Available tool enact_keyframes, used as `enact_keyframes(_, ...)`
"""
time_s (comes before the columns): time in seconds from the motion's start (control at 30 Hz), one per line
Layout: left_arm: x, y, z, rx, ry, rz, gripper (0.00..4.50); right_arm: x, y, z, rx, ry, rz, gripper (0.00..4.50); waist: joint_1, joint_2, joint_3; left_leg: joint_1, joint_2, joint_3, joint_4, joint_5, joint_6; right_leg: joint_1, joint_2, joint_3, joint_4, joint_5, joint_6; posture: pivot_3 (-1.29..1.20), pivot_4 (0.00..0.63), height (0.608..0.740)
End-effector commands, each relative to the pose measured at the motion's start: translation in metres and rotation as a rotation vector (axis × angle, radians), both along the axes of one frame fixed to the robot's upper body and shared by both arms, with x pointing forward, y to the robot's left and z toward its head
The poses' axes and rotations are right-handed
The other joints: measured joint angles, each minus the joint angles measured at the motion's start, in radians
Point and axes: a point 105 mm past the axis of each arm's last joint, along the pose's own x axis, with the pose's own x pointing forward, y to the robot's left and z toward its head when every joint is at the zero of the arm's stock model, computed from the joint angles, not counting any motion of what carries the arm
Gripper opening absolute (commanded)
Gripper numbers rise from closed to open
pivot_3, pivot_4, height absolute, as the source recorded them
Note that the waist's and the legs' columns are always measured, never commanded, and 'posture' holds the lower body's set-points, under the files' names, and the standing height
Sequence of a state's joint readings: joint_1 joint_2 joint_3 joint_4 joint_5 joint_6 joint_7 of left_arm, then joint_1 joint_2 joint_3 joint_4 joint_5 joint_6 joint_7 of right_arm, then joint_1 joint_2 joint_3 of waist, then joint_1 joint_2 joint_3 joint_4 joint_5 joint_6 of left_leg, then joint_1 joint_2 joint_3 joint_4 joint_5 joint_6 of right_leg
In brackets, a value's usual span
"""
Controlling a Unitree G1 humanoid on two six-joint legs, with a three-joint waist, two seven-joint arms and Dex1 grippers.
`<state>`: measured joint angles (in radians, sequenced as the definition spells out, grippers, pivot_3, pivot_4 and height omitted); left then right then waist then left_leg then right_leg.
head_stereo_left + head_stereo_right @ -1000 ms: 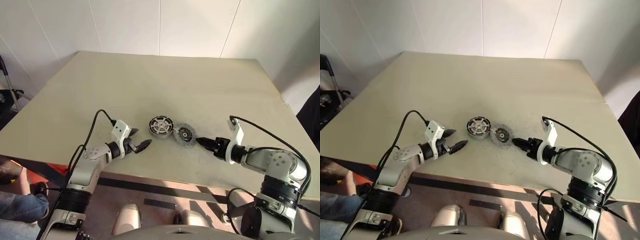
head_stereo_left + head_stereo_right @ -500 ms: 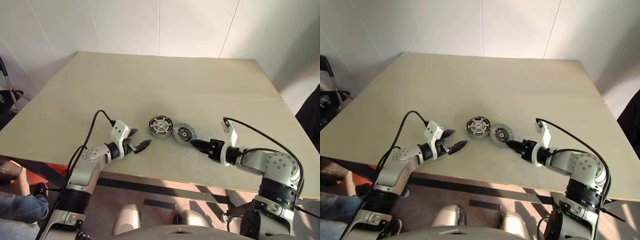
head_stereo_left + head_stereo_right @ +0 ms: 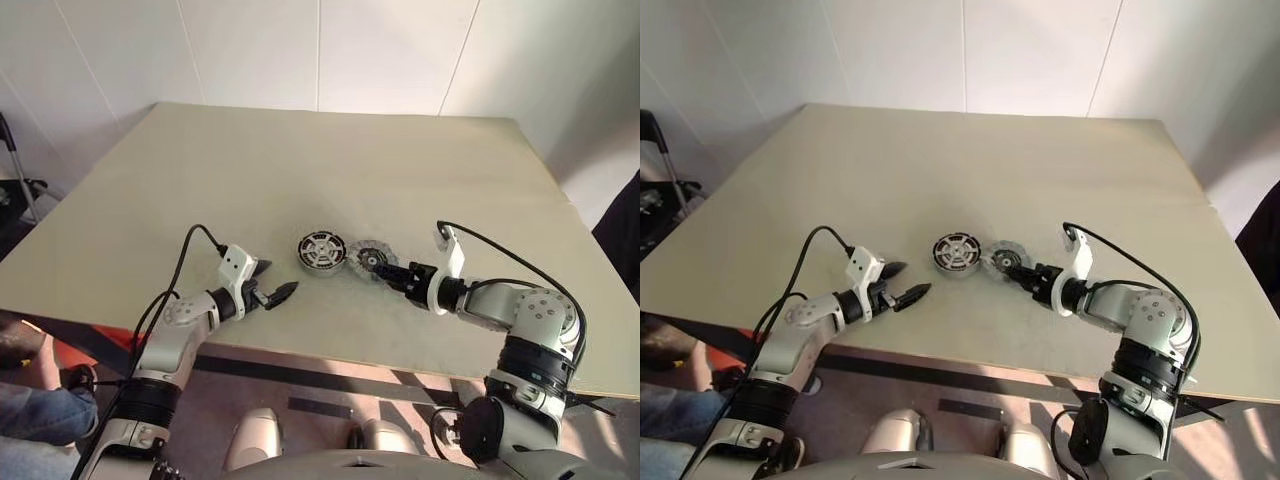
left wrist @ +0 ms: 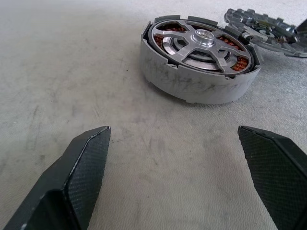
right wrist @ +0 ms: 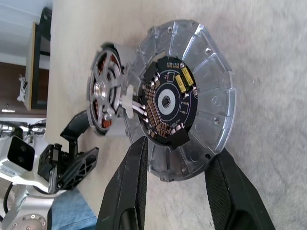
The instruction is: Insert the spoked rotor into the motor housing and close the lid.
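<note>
Right now my right gripper has its jaws half parted, the tips at the near edge of the lid; I cannot tell whether they touch it. My left gripper is spread wide, aimed at the housing but apart from it. The rotor already sits inside the housing, and the lid lies just beside it. I judge the lid stiff, light and slick, so I'd pinch its ribbed rim, clear of the dark circuit centre. A second ago the right gripper was already close to the lid.
</note>
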<state>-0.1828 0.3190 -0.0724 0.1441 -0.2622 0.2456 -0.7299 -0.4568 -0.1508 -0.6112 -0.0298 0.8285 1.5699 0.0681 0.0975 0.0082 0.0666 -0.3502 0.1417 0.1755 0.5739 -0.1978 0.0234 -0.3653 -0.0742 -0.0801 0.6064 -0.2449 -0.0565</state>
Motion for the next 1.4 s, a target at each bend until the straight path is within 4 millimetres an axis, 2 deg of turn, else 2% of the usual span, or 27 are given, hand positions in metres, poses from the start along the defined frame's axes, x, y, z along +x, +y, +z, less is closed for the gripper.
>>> enact_keyframes(0.03,0.002,-0.003,0.007,-0.003,-0.032,-0.012,4.5,0.017,0.004,0.034,0.011,-0.145,0.007,1.93,0.0,0.0,0.0,0.0,0.0,0.0,0.0,0.0,0.0,0.0,0.0,0.0,0.0,0.0,0.0,0.0,0.0,0.74)
enact_keyframes(0.23,0.003,-0.004,0.007,-0.002,-0.033,-0.016,4.5,0.027,0.027,0.059,0.022,-0.244,0.089,1.93,0.001,0.0,0.0,0.0,-0.001,0.0,-0.002,0.0,0.0,-0.001,0.0,0.0,0.0,0.001,-0.002,0.0,0.0,0.74)
enact_keyframes(0.33,0.004,-0.003,0.008,-0.001,-0.035,-0.012,4.5,0.03,0.038,0.062,0.016,-0.259,0.122,1.93,0.001,0.0,0.0,-0.001,-0.001,0.0,-0.002,0.0,0.0,-0.001,0.0,0.0,0.0,0.002,-0.003,0.0,0.0,0.74)
enact_keyframes(0.53,0.006,0.001,0.009,0.003,-0.037,0.003,4.5,0.032,0.073,0.072,0.051,-0.304,0.216,1.93,-0.003,0.0,0.0,-0.001,0.0,0.0,-0.002,0.001,-0.001,-0.002,0.0,0.0,0.0,0.001,-0.003,0.0,0.0,0.74)
enact_keyframes(0.63,0.007,0.001,0.011,0.002,-0.042,0.009,4.5,0.029,0.092,0.072,0.041,-0.316,0.272,1.93,-0.004,0.0,0.0,-0.001,0.0,0.0,-0.003,0.001,-0.001,-0.002,0.0,0.0,0.0,0.003,-0.005,0.0,0.0,0.74)
enact_keyframes(0.73,0.007,0.002,0.013,0.003,-0.046,0.015,4.5,0.024,0.102,0.069,0.018,-0.327,0.318,1.93,-0.005,0.0,0.0,-0.001,0.0,0.0,-0.004,0.001,-0.001,-0.002,0.0,0.0,0.0,0.003,-0.006,0.0,0.0,0.74)
enact_keyframes(0.97,0.008,0.003,0.013,0.002,-0.046,0.022,4.5,0.026,0.101,0.059,-0.087,-0.351,0.331,1.93,0.0,0.0,0.0,-0.002,0.0,0.001,-0.004,0.001,-0.001,-0.003,0.0,0.0,0.0,0.002,-0.007,0.0,0.0,0.74)
enact_keyframes(1.07,0.008,0.002,0.013,0.002,-0.045,0.02,4.5,0.029,0.1,0.059,-0.173,-0.405,0.332,1.93,0.003,0.0,0.0,-0.002,-0.001,0.0,-0.003,0.001,-0.001,-0.002,0.0,0.0,0.0,0.002,-0.006,0.0,0.0,0.74)
enact_keyframes(1.23,0.008,0.001,0.012,0.001,-0.043,0.014,4.5,0.031,0.104,0.061,-0.21,-0.455,0.339,1.93,0.0,0.0,0.0,-0.002,-0.001,0.0,-0.003,0.001,-0.001,-0.003,0.0,0.0,0.001,0.001,-0.004,0.0,0.0,0.74)
enact_keyframes(1.3,0.008,-0.001,0.013,0.0,-0.043,0.012,4.5,0.032,0.104,0.062,-0.217,-0.474,0.341,1.93,0.0,0.0,0.0,-0.002,-0.001,0.0,-0.003,0.001,-0.001,-0.003,0.0,0.0,0.001,0.002,-0.007,0.0,0.0,0.74)
enact_keyframes(1.4,0.008,-0.002,0.014,-0.001,-0.044,0.01,4.5,0.037,0.107,0.079,-0.225,-0.602,0.34,1.93,0.001,0.0,0.0,-0.003,-0.001,0.0,-0.003,0.001,-0.001,-0.003,0.0,0.0,0.0,0.003,-0.007,0.0,0.0,0.74)
